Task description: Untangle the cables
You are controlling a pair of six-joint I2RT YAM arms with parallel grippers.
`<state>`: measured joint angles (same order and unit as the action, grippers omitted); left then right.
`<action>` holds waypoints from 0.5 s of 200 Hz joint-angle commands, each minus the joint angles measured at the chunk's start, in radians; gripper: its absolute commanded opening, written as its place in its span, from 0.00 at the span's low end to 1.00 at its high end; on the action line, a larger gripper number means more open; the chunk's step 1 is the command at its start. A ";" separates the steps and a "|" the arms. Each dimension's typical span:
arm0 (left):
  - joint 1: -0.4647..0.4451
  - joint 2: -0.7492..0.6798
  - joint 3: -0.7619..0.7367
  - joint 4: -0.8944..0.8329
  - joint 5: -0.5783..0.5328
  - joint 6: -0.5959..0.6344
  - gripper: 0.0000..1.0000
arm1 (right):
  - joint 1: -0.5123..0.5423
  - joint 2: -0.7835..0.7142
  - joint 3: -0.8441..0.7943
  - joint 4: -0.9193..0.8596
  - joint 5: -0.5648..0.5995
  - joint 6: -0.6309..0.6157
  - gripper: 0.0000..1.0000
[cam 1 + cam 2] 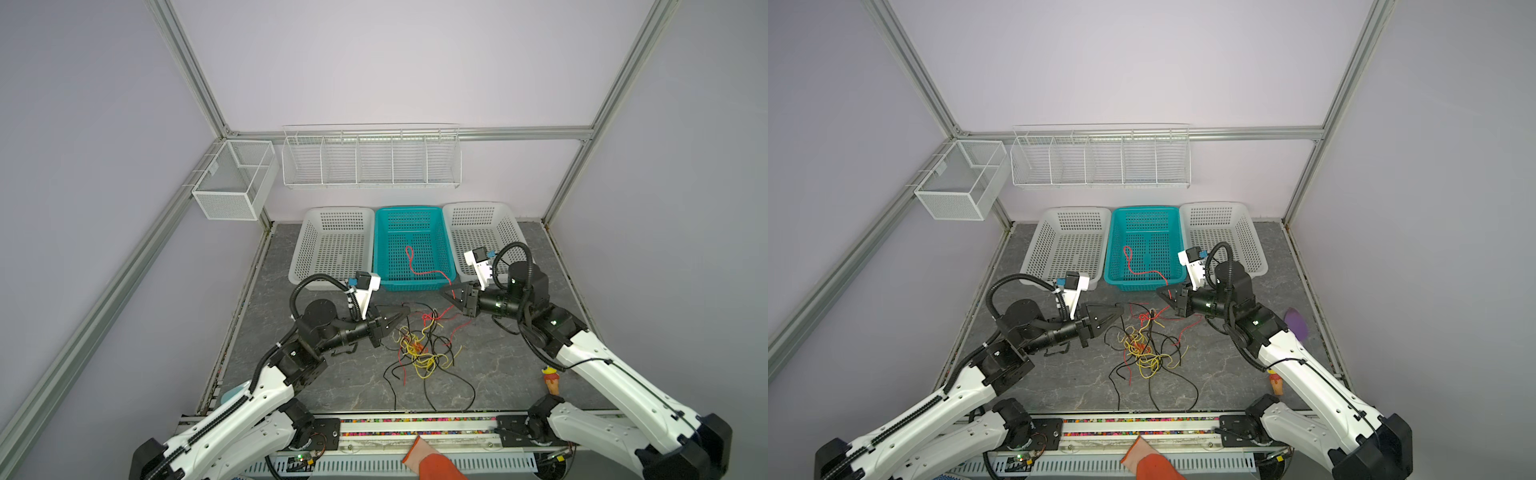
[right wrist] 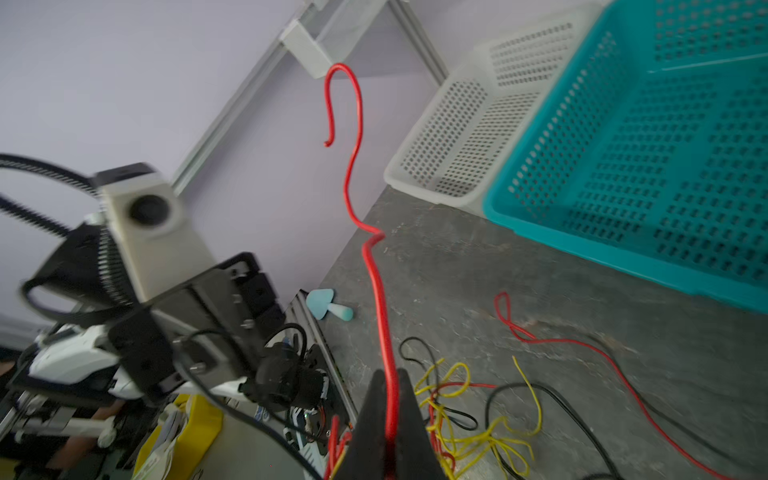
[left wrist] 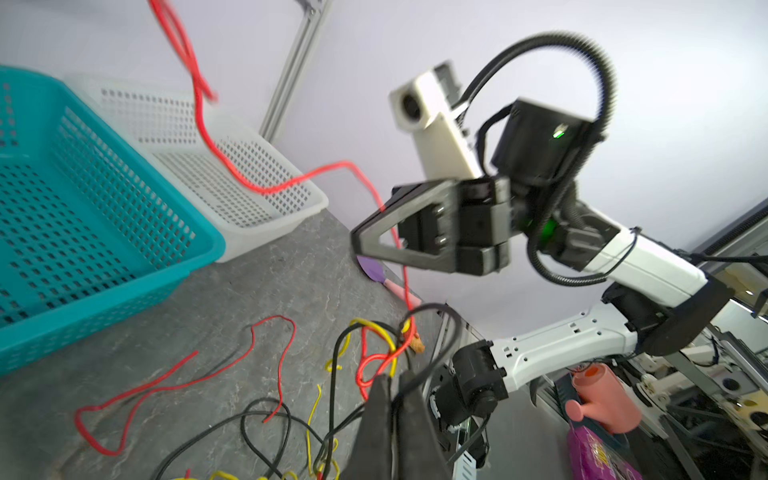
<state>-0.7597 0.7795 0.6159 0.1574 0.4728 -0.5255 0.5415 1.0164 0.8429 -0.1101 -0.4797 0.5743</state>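
Two grips: left jaws closed on a black cable [image 3: 434,306], right jaws closed on a red cable [image 2: 378,299].

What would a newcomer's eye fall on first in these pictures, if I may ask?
First, the tangle of cables in black, red and yellow, in the middle of the grey table between the two arms. Next, the red cable standing up out of the shut right gripper, in front of the teal basket. Opposite it, the left gripper is shut on a black cable at the tangle's edge.
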 commanded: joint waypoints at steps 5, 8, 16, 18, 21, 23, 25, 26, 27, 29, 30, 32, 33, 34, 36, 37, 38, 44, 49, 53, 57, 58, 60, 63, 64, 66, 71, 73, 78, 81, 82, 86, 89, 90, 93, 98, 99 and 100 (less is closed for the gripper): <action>0.002 -0.097 0.078 -0.114 -0.132 0.039 0.00 | -0.029 0.028 -0.059 -0.042 0.094 0.038 0.06; 0.002 -0.105 0.087 -0.123 -0.140 0.042 0.00 | -0.028 0.034 -0.064 -0.043 0.097 0.039 0.06; 0.002 -0.123 0.111 -0.147 -0.162 0.050 0.00 | -0.032 0.050 -0.075 -0.042 0.105 0.040 0.06; 0.002 -0.127 0.117 -0.154 -0.168 0.050 0.00 | -0.032 0.054 -0.078 -0.041 0.108 0.040 0.06; 0.002 -0.133 0.126 -0.160 -0.177 0.054 0.00 | -0.033 0.061 -0.083 -0.040 0.110 0.039 0.06; 0.002 -0.138 0.133 -0.166 -0.181 0.056 0.00 | -0.033 0.065 -0.086 -0.039 0.112 0.039 0.06; 0.002 -0.140 0.139 -0.171 -0.189 0.058 0.00 | -0.033 0.068 -0.088 -0.038 0.114 0.040 0.06; 0.002 -0.142 0.142 -0.172 -0.192 0.059 0.00 | -0.034 0.069 -0.090 -0.037 0.114 0.040 0.06; 0.002 -0.144 0.144 -0.175 -0.194 0.061 0.00 | -0.034 0.072 -0.091 -0.036 0.115 0.039 0.06; 0.002 -0.147 0.151 -0.179 -0.201 0.063 0.00 | -0.034 0.078 -0.093 -0.036 0.118 0.040 0.06; 0.002 -0.149 0.154 -0.181 -0.204 0.063 0.00 | -0.036 0.080 -0.094 -0.036 0.119 0.039 0.06; 0.002 -0.151 0.160 -0.185 -0.209 0.067 0.00 | -0.035 0.084 -0.095 -0.036 0.122 0.039 0.06; 0.002 -0.152 0.163 -0.187 -0.212 0.068 0.00 | -0.036 0.086 -0.096 -0.036 0.123 0.039 0.06; 0.002 -0.154 0.166 -0.190 -0.216 0.069 0.00 | -0.036 0.089 -0.098 -0.036 0.124 0.039 0.06; 0.002 -0.158 0.173 -0.195 -0.223 0.073 0.00 | -0.035 0.093 -0.099 -0.036 0.127 0.040 0.06; 0.002 -0.158 0.178 -0.197 -0.225 0.074 0.00 | -0.035 0.094 -0.100 -0.036 0.128 0.040 0.06; 0.002 -0.159 0.181 -0.200 -0.229 0.075 0.00 | -0.035 0.097 -0.100 -0.036 0.129 0.040 0.06; 0.002 -0.163 0.206 -0.220 -0.251 0.088 0.00 | -0.038 0.110 -0.104 -0.031 0.132 0.037 0.06; 0.002 -0.165 0.229 -0.237 -0.268 0.103 0.00 | -0.040 0.120 -0.110 -0.023 0.134 0.036 0.06; 0.002 -0.166 0.250 -0.253 -0.279 0.117 0.00 | -0.040 0.128 -0.113 -0.019 0.136 0.033 0.06; 0.002 -0.166 0.271 -0.273 -0.297 0.129 0.00 | -0.041 0.136 -0.116 -0.015 0.138 0.031 0.06; 0.002 -0.165 0.277 -0.278 -0.301 0.130 0.00 | -0.041 0.139 -0.117 -0.015 0.140 0.030 0.06; 0.002 -0.164 0.288 -0.289 -0.311 0.135 0.00 | -0.042 0.142 -0.117 -0.014 0.141 0.030 0.06; 0.002 -0.163 0.306 -0.303 -0.329 0.142 0.00 | -0.043 0.149 -0.120 -0.011 0.143 0.028 0.06; 0.002 -0.162 0.311 -0.310 -0.335 0.144 0.00 | -0.043 0.152 -0.120 -0.010 0.143 0.028 0.06; 0.002 -0.161 0.323 -0.322 -0.346 0.149 0.00 | -0.044 0.156 -0.120 -0.008 0.144 0.026 0.06; 0.002 -0.158 0.351 -0.348 -0.374 0.164 0.00 | -0.046 0.167 -0.123 -0.003 0.144 0.022 0.06; 0.002 -0.156 0.362 -0.358 -0.383 0.171 0.00 | -0.046 0.173 -0.122 -0.001 0.144 0.020 0.06; 0.002 -0.152 0.389 -0.378 -0.400 0.191 0.00 | -0.048 0.184 -0.125 0.001 0.149 0.015 0.06; 0.002 -0.150 0.404 -0.392 -0.410 0.205 0.00 | -0.050 0.192 -0.125 0.002 0.150 0.014 0.06; 0.002 -0.149 0.409 -0.396 -0.415 0.209 0.00 | -0.050 0.194 -0.125 0.002 0.151 0.013 0.06; 0.002 -0.144 0.431 -0.413 -0.429 0.224 0.00 | -0.051 0.202 -0.126 0.005 0.153 0.011 0.06; 0.002 -0.140 0.448 -0.426 -0.436 0.236 0.00 | -0.052 0.210 -0.129 0.009 0.150 0.009 0.06; 0.002 -0.139 0.454 -0.431 -0.441 0.240 0.00 | -0.052 0.212 -0.129 0.010 0.150 0.008 0.06; 0.002 -0.134 0.473 -0.447 -0.452 0.252 0.00 | -0.055 0.218 -0.131 0.015 0.150 0.005 0.06; 0.003 -0.125 0.504 -0.473 -0.468 0.268 0.00 | -0.055 0.228 -0.134 0.023 0.151 0.004 0.06; 0.003 -0.123 0.510 -0.478 -0.470 0.271 0.00 | -0.057 0.229 -0.136 0.024 0.150 0.004 0.06; 0.003 -0.121 0.516 -0.482 -0.472 0.274 0.00 | -0.058 0.230 -0.137 0.026 0.150 0.004 0.06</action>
<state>-0.7597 0.6434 0.9989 -0.2100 0.1410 -0.3748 0.4988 1.2072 0.7330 -0.1223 -0.3595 0.6018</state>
